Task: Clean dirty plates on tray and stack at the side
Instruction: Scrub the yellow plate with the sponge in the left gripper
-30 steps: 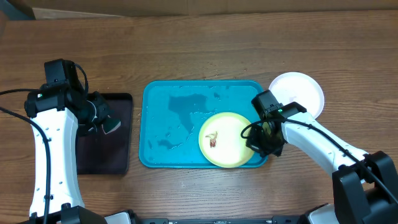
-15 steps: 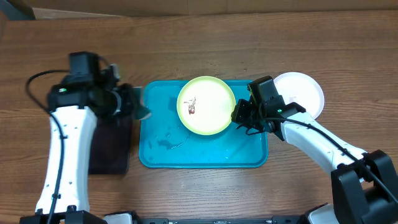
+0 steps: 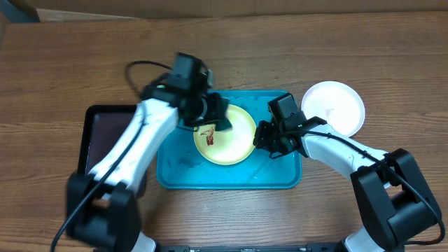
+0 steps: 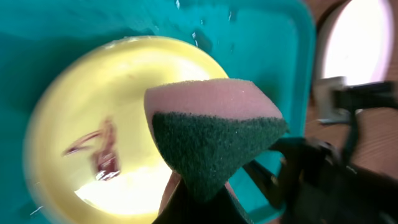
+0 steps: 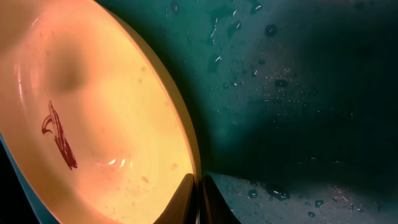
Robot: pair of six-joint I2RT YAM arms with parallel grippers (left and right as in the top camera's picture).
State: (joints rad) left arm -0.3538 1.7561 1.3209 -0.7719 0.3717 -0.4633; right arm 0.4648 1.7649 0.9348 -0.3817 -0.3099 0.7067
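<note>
Yellow-green plate [image 3: 234, 142] in right end effector [image 3: 257, 137], sponge [image 4: 214, 140] in left end effector [image 3: 212, 116]

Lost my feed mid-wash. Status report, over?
Left gripper shut on sponge, above yellow-green plate. Right gripper shut on that plate's rim, over turquoise tray. Brown smear unwiped. White plate beside tray; nothing in sponge's way.

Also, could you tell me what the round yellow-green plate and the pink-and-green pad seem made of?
The round yellow-green plate looks like glossy plastic, given its sharp highlights. The pink-and-green pad seems foam with a coarse fibrous scouring face.
</note>
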